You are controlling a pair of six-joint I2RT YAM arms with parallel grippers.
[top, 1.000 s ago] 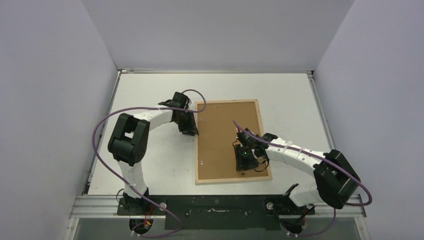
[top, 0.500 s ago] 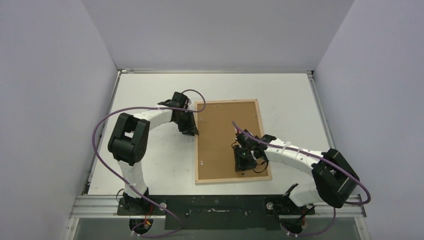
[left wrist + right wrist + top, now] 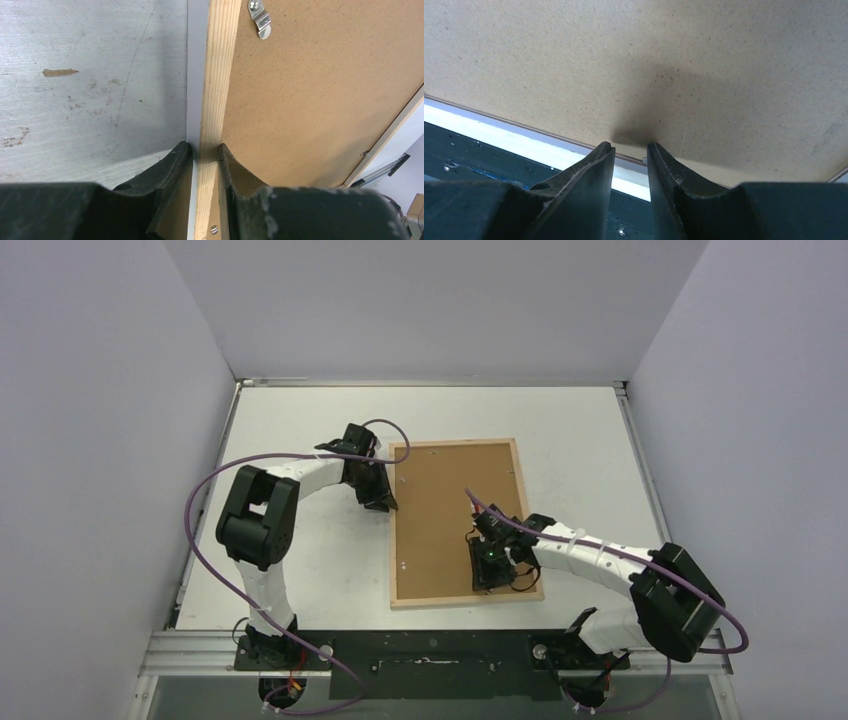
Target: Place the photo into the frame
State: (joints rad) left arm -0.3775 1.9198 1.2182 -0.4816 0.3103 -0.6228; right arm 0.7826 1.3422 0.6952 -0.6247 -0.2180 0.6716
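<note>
Top view: frame (image 3: 460, 598) lying face-down at picture centre, brown board (image 3: 445, 500) covering it; photo hiding from sight.
Left wrist view: left gripper (image 3: 205, 147) pinching frame's wooden rail, bottom centre; holding firm is probably helping.
Right wrist view: right gripper (image 3: 630, 145) barely parted, gripping nothing, hovering at board; pressing flat seems wise.

Right gripper (image 3: 629, 146), narrowly parted, tips near edge of brown backing board (image 3: 684, 60)

One frame (image 3: 219, 90), pale bare wood, straight-grained. One backing board (image 3: 634, 60), plain mid-brown, finely speckled. The worktop (image 3: 100, 85), dull grey-white, scuffed and streaked.
</note>
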